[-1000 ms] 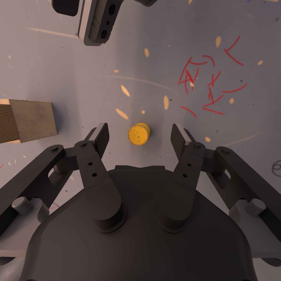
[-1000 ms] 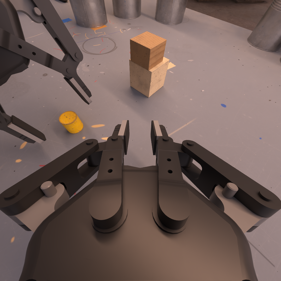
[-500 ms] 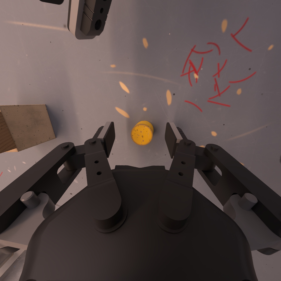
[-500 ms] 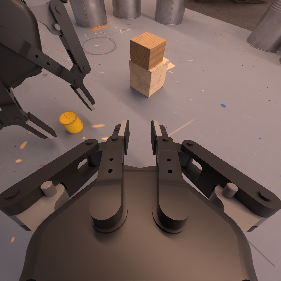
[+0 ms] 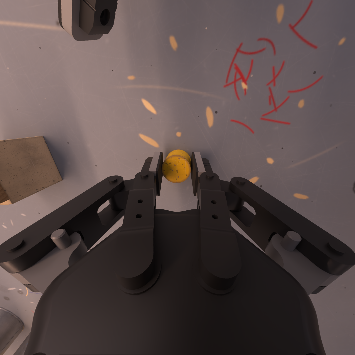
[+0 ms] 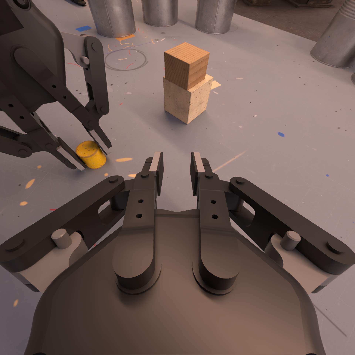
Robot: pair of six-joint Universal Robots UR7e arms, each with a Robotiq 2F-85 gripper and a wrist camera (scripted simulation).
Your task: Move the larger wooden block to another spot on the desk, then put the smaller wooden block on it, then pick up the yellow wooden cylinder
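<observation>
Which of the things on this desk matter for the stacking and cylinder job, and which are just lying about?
Part of the job:
- yellow wooden cylinder, between the left tool's fingers, on the desk
- smaller wooden block, on top of the larger one
- larger wooden block

Just lying about:
- metal cans along the far edge
- right tool, empty
</observation>
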